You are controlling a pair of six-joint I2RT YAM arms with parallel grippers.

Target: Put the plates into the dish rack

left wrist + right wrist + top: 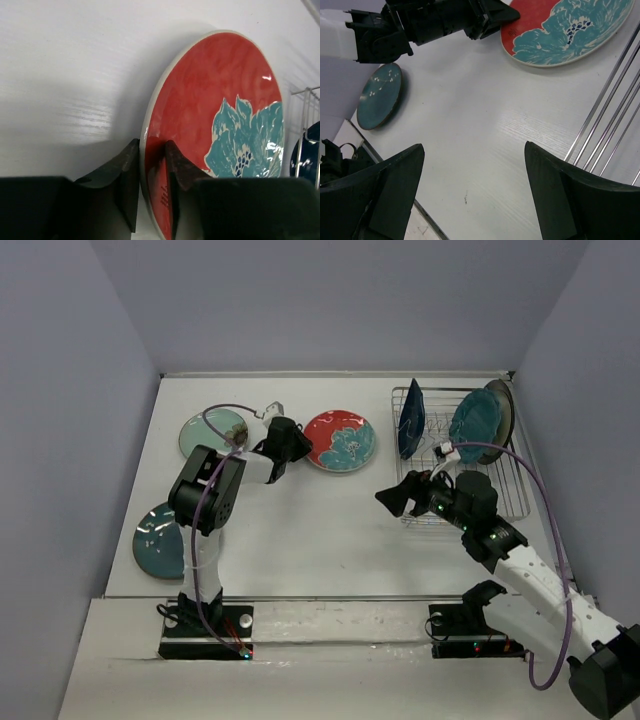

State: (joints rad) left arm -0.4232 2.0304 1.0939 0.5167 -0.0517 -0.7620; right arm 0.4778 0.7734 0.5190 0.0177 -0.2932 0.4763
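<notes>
Three plates already stand in the dish rack (505, 502) at the far right: navy plate (411, 420), teal plate (473, 427), cream plate (503, 400). Three are left on the table (330, 530). The left gripper (299, 447) pinches the red plate (345, 440) by its left rim. The right gripper (392, 496) hangs with its fingers spread and empty, just left of the rack.

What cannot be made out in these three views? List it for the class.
Mint plate: top view, left arm covers its right edge.
Cream plate: top view, teal plate hides most.
Red plate: left wrist view, left gripper hides its lower rim; grip unclear.
</notes>
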